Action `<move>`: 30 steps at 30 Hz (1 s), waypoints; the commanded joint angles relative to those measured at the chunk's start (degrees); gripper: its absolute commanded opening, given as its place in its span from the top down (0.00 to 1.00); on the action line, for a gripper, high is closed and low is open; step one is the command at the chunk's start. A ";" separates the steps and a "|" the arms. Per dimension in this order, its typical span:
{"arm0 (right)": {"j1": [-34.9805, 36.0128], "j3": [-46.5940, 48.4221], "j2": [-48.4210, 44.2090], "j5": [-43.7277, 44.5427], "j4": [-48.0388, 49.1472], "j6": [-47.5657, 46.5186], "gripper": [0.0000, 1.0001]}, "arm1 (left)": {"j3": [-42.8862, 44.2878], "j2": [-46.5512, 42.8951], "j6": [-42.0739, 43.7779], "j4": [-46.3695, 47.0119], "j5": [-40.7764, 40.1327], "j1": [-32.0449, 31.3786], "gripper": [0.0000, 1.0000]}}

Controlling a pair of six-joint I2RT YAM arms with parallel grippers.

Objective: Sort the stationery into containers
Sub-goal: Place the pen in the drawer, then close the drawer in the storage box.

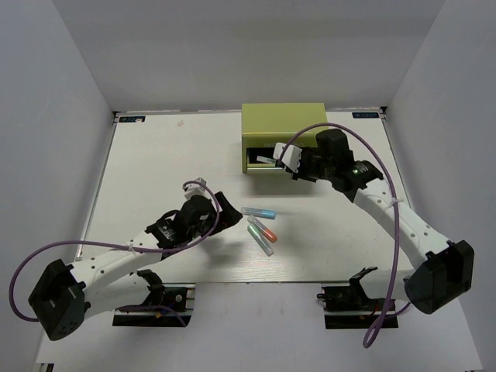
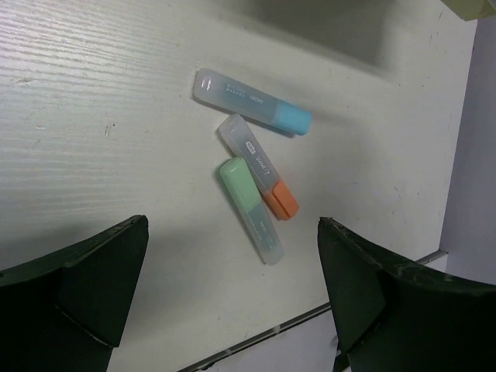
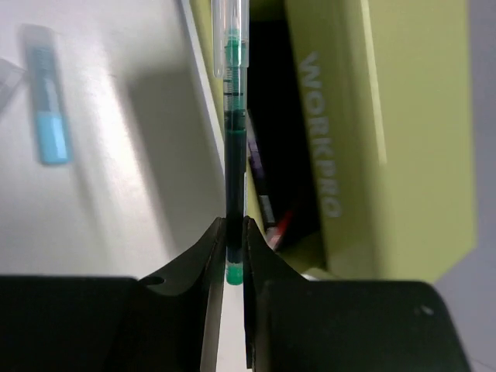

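Three clear highlighters lie together on the table: light blue point(image 1: 259, 211) point(image 2: 252, 102), orange point(image 1: 266, 229) point(image 2: 258, 167) and green point(image 1: 260, 239) point(image 2: 249, 208). My left gripper point(image 1: 226, 211) point(image 2: 232, 291) is open just left of them, empty. The yellow-green chest point(image 1: 284, 136) point(image 3: 387, 132) stands at the back with a front drawer point(image 1: 260, 163) pulled open; dark and red pens point(image 3: 267, 205) lie inside. My right gripper point(image 1: 291, 161) point(image 3: 235, 240) is shut on a thin green-ink pen point(image 3: 235, 139), held at the drawer's front edge. The blue highlighter also shows in the right wrist view point(image 3: 48, 108).
White walls point(image 1: 62, 116) close in the table on the left, back and right. The table's near edge point(image 2: 310, 314) runs close below the highlighters. Purple cables point(image 1: 364, 155) loop over both arms.
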 commanded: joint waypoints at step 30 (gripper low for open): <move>-3.26 22.31 16.87 -13.98 -21.27 -15.39 1.00 | 0.17 -0.72 -2.72 1.92 -0.95 -0.15 0.00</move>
